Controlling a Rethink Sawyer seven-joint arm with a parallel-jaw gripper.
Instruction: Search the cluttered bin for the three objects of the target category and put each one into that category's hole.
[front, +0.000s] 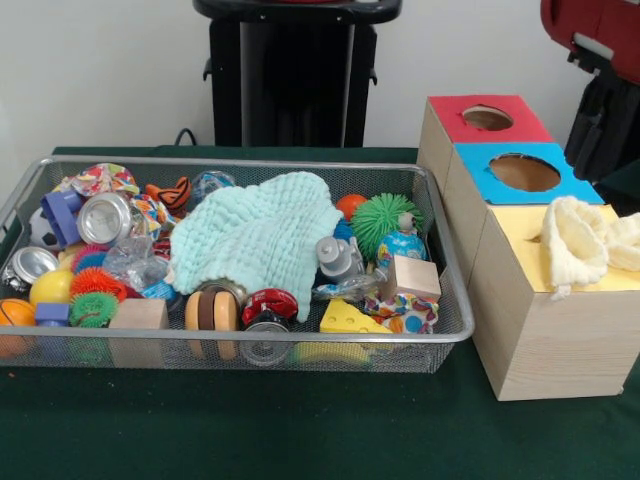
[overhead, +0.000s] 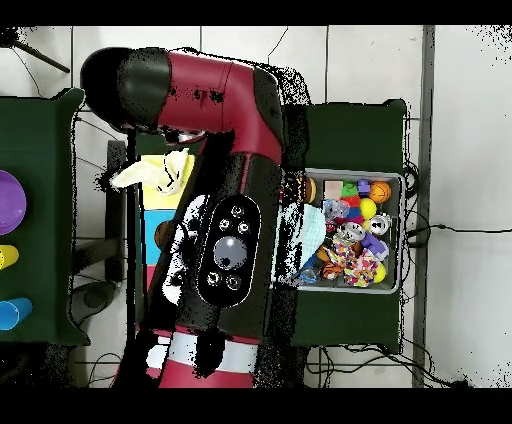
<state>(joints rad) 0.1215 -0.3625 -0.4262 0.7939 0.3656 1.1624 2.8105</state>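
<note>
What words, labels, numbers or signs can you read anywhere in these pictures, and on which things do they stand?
None can be read.
Printed patterns on the small globe ball and the patterned cloth in the wire basket: too blurred to read.

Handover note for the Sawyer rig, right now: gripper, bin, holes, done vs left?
Gripper: not visible in either view; the arm is swung over the boxes.
Wire bin: still full of clutter, with a mint cloth draped over the middle.
Boxes: red hole and blue hole are open; a cream cloth lies on the yellow box, so its hole isn't visible.
Done: cannot confirm any drops. Left: locate the targets and drop them.
</note>
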